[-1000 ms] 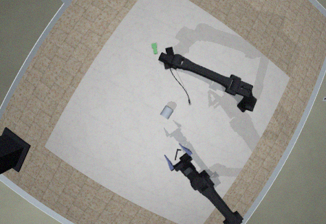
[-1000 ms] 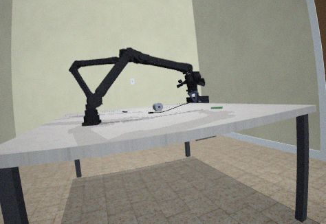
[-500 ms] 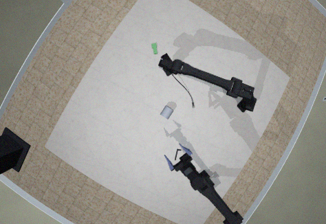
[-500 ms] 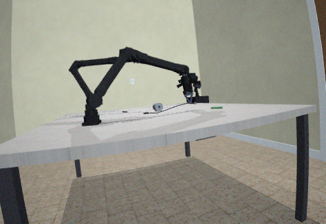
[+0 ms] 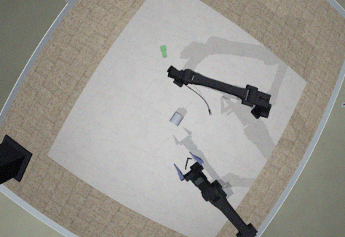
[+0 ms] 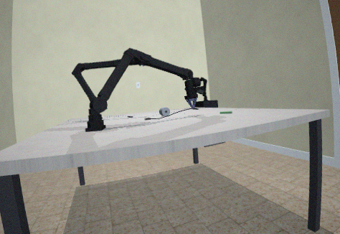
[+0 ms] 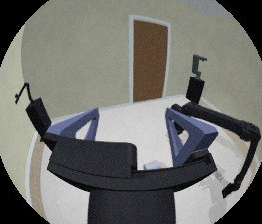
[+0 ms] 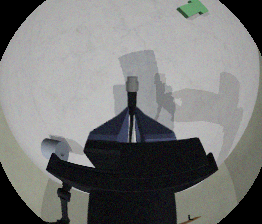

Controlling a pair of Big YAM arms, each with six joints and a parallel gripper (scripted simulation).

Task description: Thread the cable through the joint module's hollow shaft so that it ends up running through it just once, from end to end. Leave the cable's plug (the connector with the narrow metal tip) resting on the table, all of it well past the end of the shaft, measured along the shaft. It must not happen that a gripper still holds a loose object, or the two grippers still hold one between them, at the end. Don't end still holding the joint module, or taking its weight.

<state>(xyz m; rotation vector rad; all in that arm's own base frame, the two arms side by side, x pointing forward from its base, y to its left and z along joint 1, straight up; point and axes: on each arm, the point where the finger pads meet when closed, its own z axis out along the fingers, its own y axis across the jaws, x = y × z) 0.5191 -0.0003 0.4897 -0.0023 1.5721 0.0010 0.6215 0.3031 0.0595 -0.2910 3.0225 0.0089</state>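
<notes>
The joint module (image 5: 177,118) is a short pale grey cylinder lying on the white table, between the two arms; it also shows in the exterior view (image 6: 164,111) and at the left edge of the right wrist view (image 8: 56,147). My right gripper (image 5: 176,76) is shut on the plug end of the thin black cable (image 5: 199,96). The plug's metal tip (image 8: 132,85) sticks out past the closed fingers. The cable hangs away from the gripper and its free end (image 5: 209,113) lies on the table right of the module. My left gripper (image 5: 187,165) is open and empty, below the module.
A small green block (image 5: 164,51) lies on the table beyond the right gripper, also in the right wrist view (image 8: 192,10). A small dark bent piece (image 5: 187,162) lies between the left gripper's fingers. A black camera stand (image 5: 12,161) sits off the table's left corner.
</notes>
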